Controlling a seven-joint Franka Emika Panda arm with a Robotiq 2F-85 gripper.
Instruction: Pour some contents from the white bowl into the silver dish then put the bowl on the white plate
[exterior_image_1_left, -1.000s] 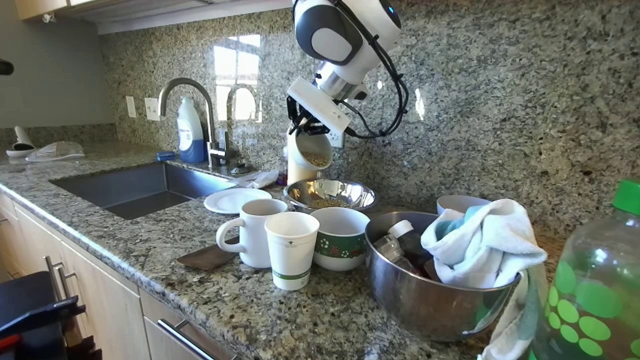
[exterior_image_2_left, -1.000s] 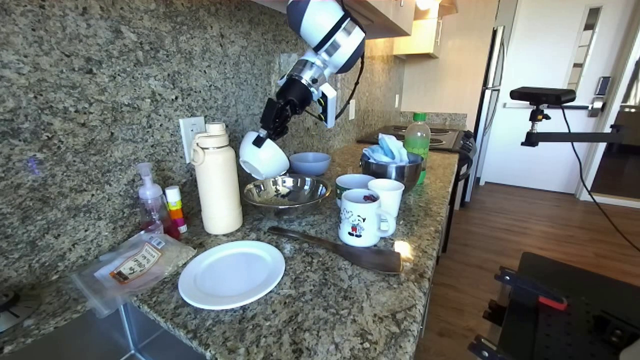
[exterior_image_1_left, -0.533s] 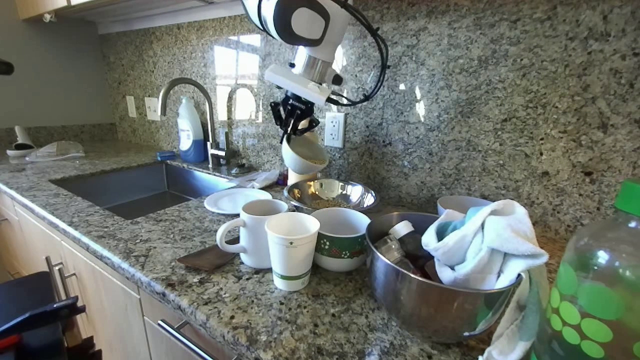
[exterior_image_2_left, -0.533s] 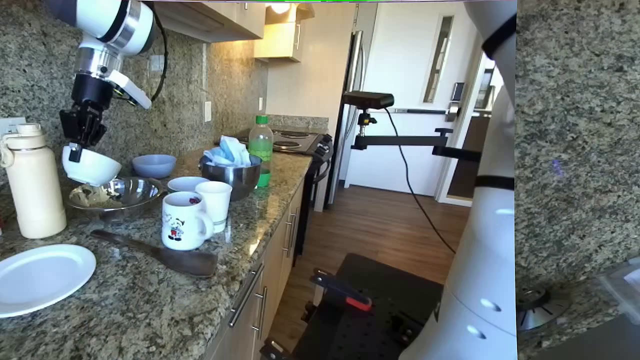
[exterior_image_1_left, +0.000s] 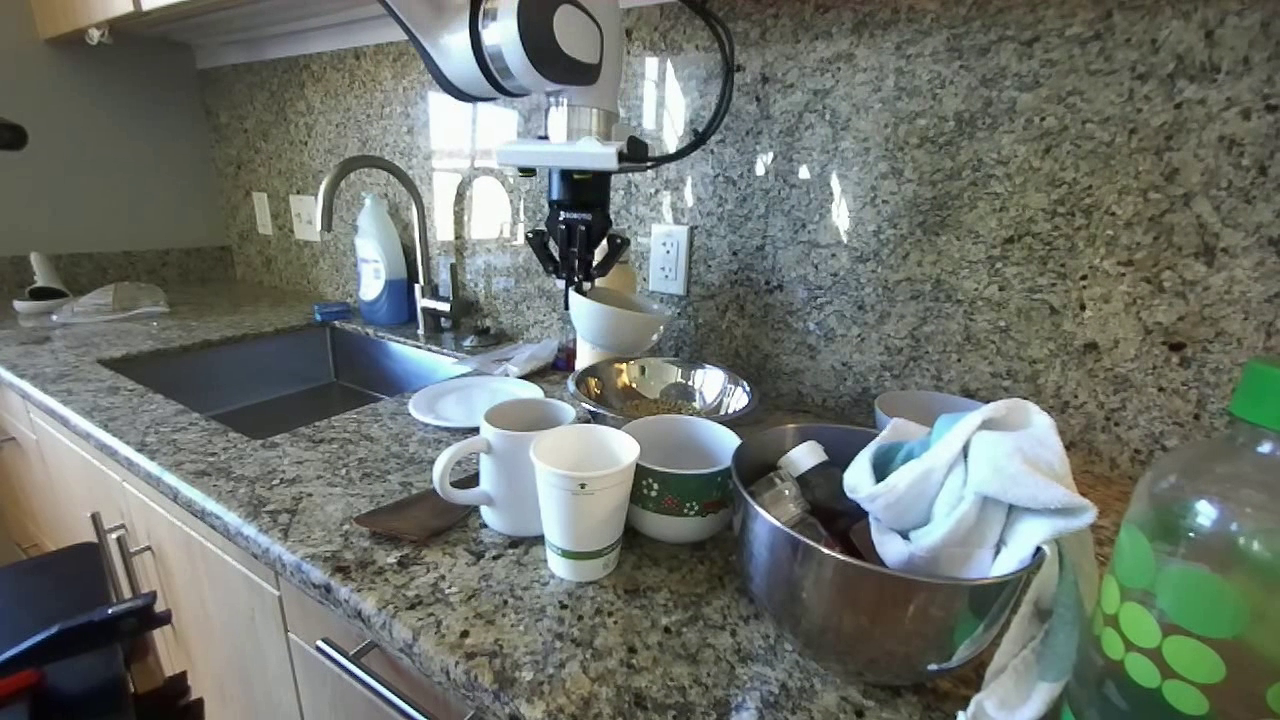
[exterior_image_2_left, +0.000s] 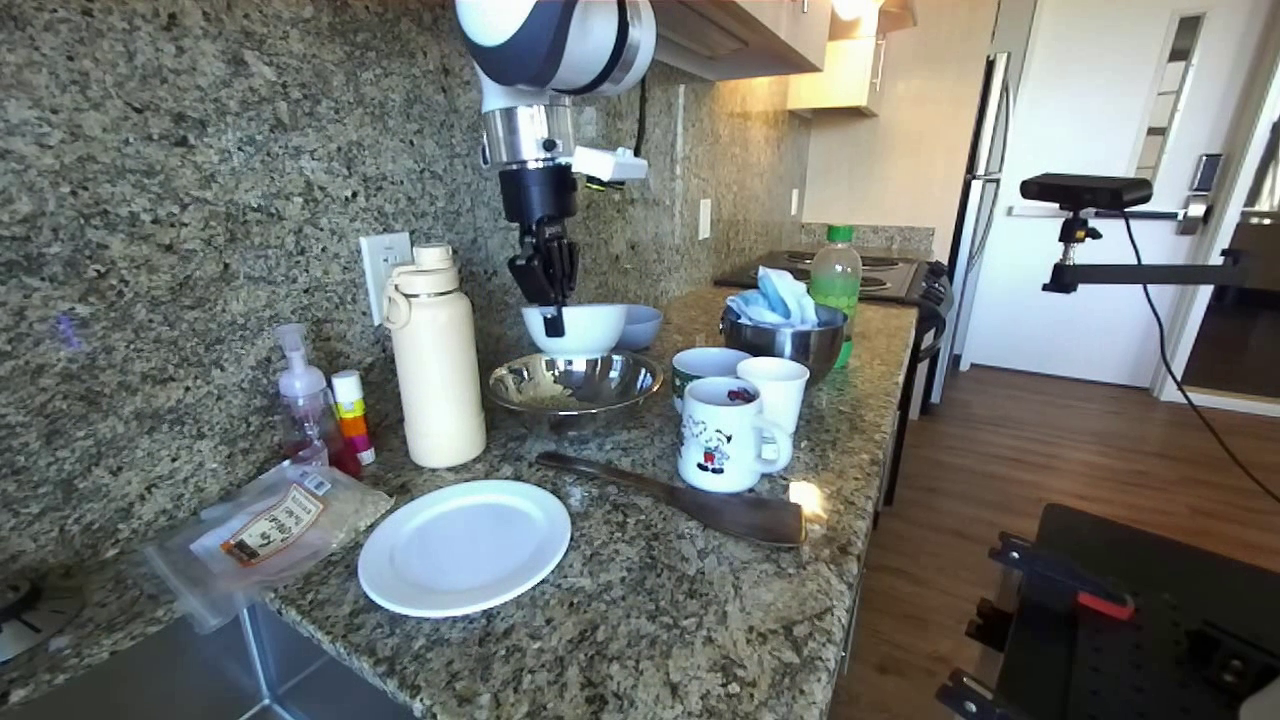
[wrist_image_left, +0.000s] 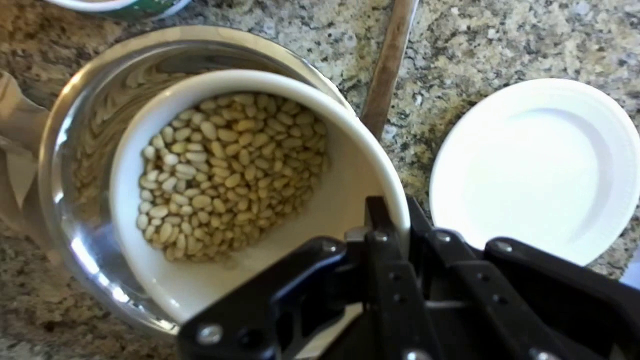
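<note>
My gripper (exterior_image_1_left: 572, 292) points down and is shut on the near rim of the white bowl (exterior_image_1_left: 622, 326), one finger inside and one outside, as the wrist view (wrist_image_left: 402, 215) shows. The bowl (exterior_image_2_left: 587, 330) is held just above the silver dish (exterior_image_2_left: 625, 388), almost upright with a slight tilt. Many pale beans or seeds (wrist_image_left: 225, 175) lie in the bowl, heaped away from the fingers. More lie in the silver dish (exterior_image_1_left: 735, 385). The white plate (exterior_image_2_left: 465, 545) lies flat on the counter with nothing on it; it also shows in the wrist view (wrist_image_left: 525, 175).
A beige bottle (exterior_image_2_left: 440, 370) stands beside the dish, near the wall. A wooden spatula (exterior_image_2_left: 735, 513) lies between plate and mugs. A handled mug (exterior_image_1_left: 515, 470), paper cup (exterior_image_1_left: 585, 510), green-banded bowl (exterior_image_1_left: 682, 490) and steel mixing bowl (exterior_image_1_left: 850, 610) stand near the dish. The sink (exterior_image_1_left: 270, 375) lies beyond the plate.
The gripper has turned from a steep slant to pointing down, and the white bowl has tipped back from strongly tilted to nearly upright. It stays over the dish.
</note>
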